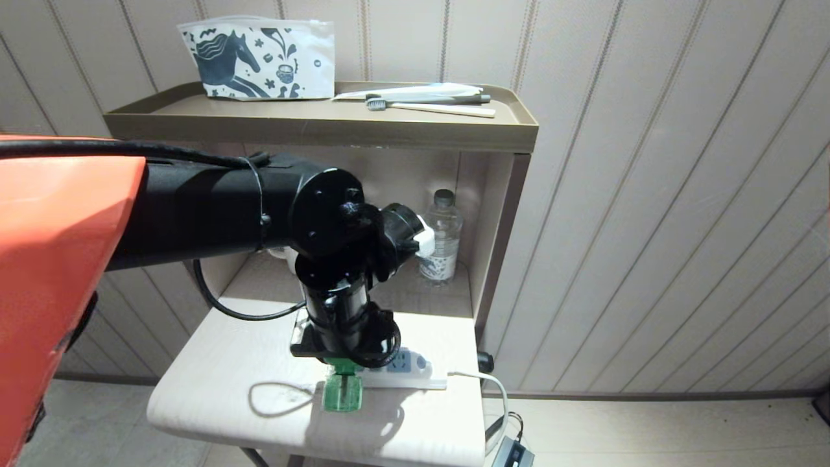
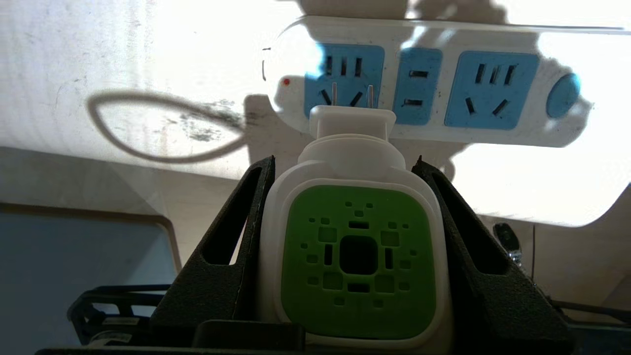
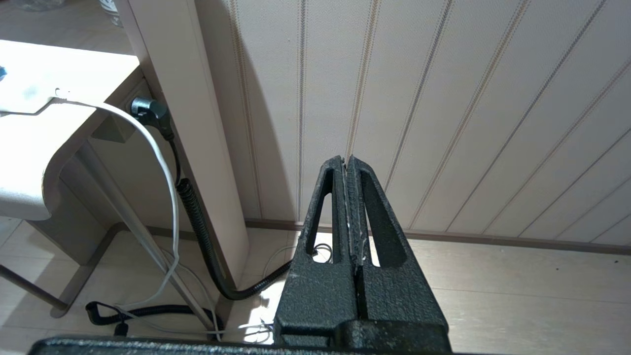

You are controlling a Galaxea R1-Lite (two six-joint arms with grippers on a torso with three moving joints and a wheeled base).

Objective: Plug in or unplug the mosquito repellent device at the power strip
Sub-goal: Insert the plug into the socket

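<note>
Two prongs are showing clear of the socket in the left wrist view, so the mosquito repellent device [image 2: 358, 256] isn't seated. The left hand [image 2: 345, 197] is clenching its white-and-green head from both sides, hovering just over the power strip [image 2: 434, 118] on the table [image 1: 214, 389]. Plugging in or pulling out, I honestly can't tell. From the head view the arm is hiding the plug, and only the green bottle is peeking out below. Off to the side, the right hand [image 3: 346, 165] is sitting fully closed and empty near the wall.
</note>
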